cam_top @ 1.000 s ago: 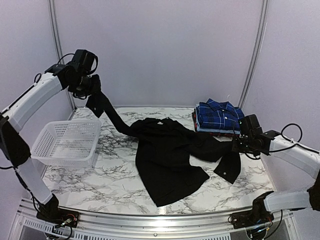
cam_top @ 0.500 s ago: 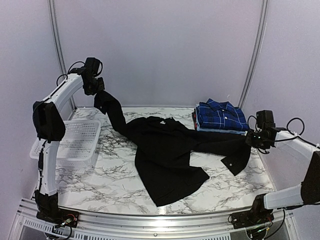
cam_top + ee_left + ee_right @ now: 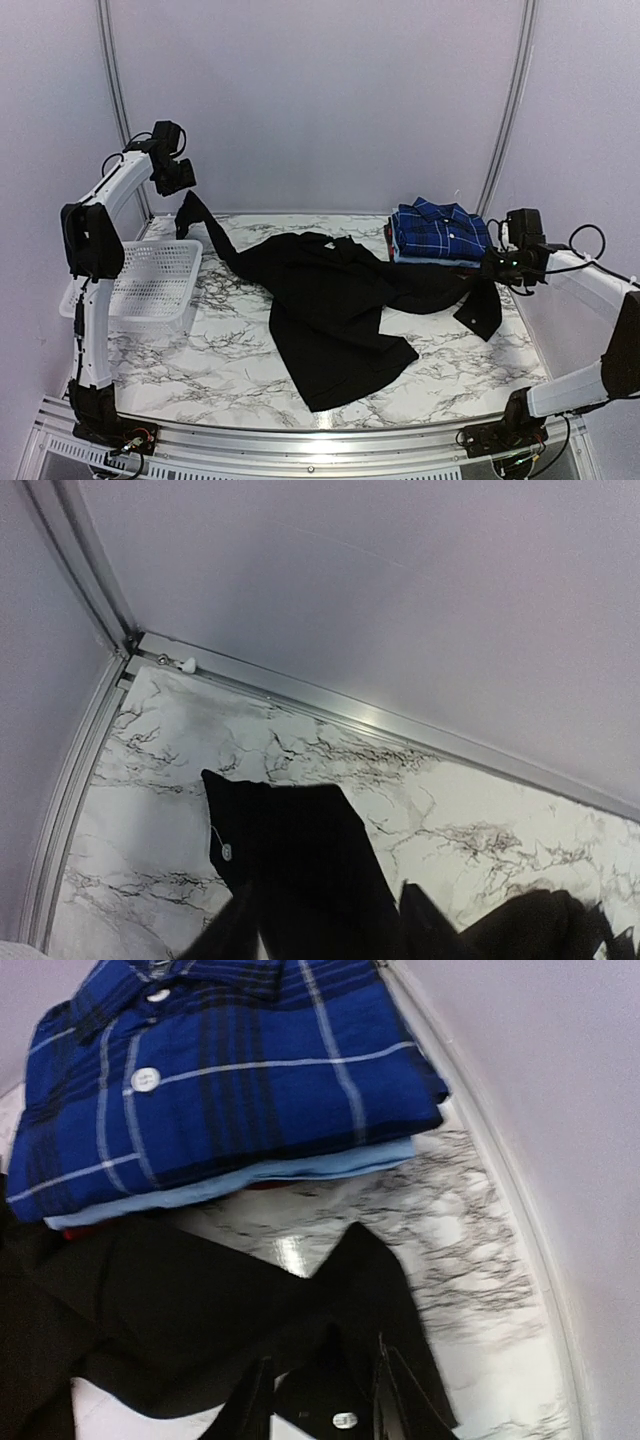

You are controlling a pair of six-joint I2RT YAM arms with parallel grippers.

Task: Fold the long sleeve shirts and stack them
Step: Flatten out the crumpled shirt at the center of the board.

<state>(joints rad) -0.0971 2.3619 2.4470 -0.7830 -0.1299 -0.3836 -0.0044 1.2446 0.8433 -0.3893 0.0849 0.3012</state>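
top external: left claw [image 3: 181,184] and right claw [image 3: 493,266] now parted; black shirt [image 3: 330,310] sleeves dropped.

The left hand [image 3: 178,182] has let go of the black shirt [image 3: 330,320]; its sleeve [image 3: 205,228] has dropped below that hand. The right hand [image 3: 497,268] has drawn the other sleeve [image 3: 478,305] outward.

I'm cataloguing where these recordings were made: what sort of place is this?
Likely a robotics lab test cell, not a home: a left arm and right arm bolted at a marble-patterned table, with plain pale walls on metal rails close around it.
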